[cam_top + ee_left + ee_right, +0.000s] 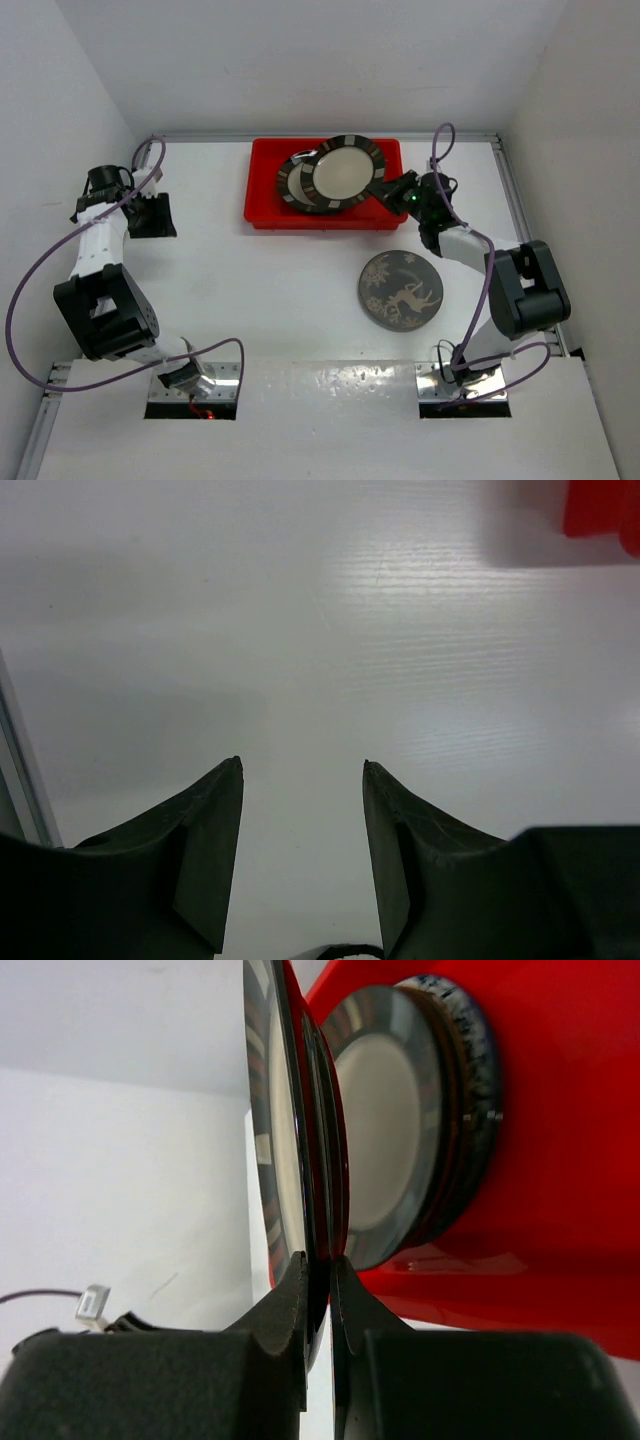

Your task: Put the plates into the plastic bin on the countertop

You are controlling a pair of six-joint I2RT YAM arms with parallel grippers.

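- Top view: the shallow rectangular bright red plastic bin (262, 195) sat at the far side of the flat white countertop (250, 290). A stack of round plates (293, 182) lay inside it. How many plates the stack held could not be counted.
- The right gripper (383, 190) was clamped on the near-right rim of a cream round plate with a dark striped rim (343, 172). That plate hung over the bin, overlapping the stack, and was not yet laid down.
- A grey round plate with white deer (401, 290) lay flat on the countertop outside the bin, just beside the right arm. By my judgement it was the only plate left to load once the held one was let go.
- The left gripper (152, 220) sat at the far left, well apart from the bin and from every plate.
- Left wrist view: the left gripper (300, 770) stood half open with nothing between its fingers. Bare countertop lay below it, and a corner of the red bin (600, 510) showed at the top right.
- Right wrist view: the right gripper (318, 1285) was nearly closed, its fingers pinching the edge of the cream plate (278, 1130). Beyond that plate the stack (390, 1150) sat in the bin (560, 1110), apart from the held plate.
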